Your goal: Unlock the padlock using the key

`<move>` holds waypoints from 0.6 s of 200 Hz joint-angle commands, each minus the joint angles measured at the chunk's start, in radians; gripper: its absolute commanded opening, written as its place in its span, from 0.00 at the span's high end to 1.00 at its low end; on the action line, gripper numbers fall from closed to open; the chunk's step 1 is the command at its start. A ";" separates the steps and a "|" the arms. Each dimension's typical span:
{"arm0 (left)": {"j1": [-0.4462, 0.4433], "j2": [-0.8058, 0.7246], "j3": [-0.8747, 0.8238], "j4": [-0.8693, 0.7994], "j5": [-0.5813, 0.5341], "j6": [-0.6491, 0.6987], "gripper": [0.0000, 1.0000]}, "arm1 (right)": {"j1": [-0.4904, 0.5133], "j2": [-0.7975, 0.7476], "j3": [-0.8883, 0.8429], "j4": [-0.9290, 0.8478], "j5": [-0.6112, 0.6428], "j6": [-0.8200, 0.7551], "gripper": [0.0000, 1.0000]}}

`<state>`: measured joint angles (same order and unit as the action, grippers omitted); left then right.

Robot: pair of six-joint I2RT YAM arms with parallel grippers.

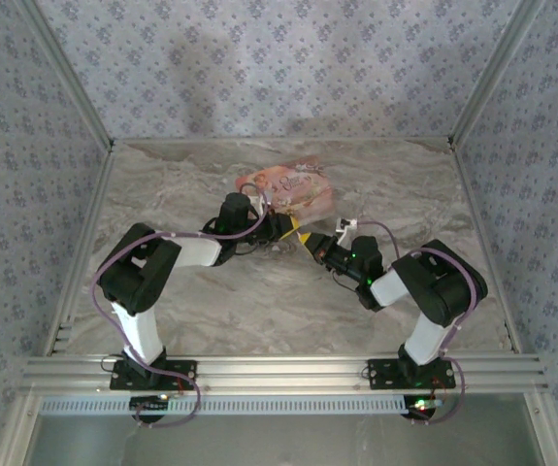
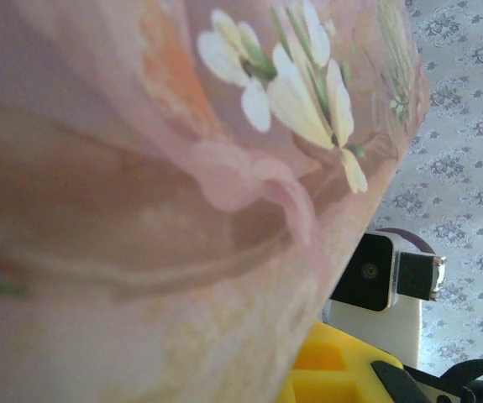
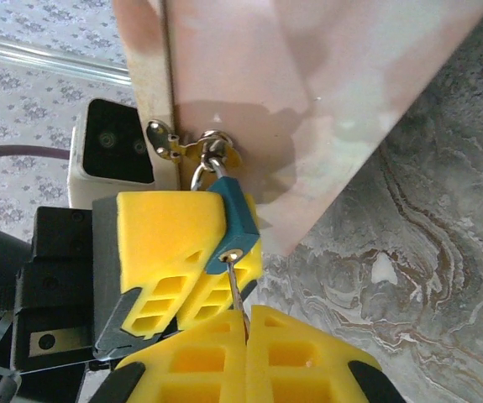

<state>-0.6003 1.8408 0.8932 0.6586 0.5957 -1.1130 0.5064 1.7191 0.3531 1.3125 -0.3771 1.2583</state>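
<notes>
Right wrist view, lower centre: right end effector [image 3: 247, 323] is clenched on the key [image 3: 235, 290], whose blade runs up into the keyhole of the padlock [image 3: 234, 220]. The padlock sits at frame centre, its blue body pinched by the left end effector [image 3: 197, 252]. Its shackle passes through the metal loop [image 3: 212, 144] on the pink box [image 3: 308, 101] behind. Marbled bench [image 3: 426, 277] is at right.

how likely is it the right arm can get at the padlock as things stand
Likely yes: the right gripper, shut on the key, has the key's tip at the keyhole end of the blue padlock. The left gripper clamps the lock's sides, leaving that end uncovered.
</notes>
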 commanded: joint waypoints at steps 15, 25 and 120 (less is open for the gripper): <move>-0.001 -0.028 0.000 0.089 0.038 -0.022 0.97 | -0.003 0.016 0.026 0.032 0.021 0.013 1.00; 0.000 -0.028 0.001 0.090 0.039 -0.022 0.97 | -0.004 0.019 0.024 0.042 0.023 0.015 1.00; -0.006 -0.025 -0.003 0.104 0.042 -0.027 0.97 | -0.005 0.028 0.037 0.060 0.032 0.030 1.00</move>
<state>-0.6003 1.8404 0.8928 0.6781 0.5949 -1.1210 0.5064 1.7298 0.3656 1.3293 -0.3729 1.2724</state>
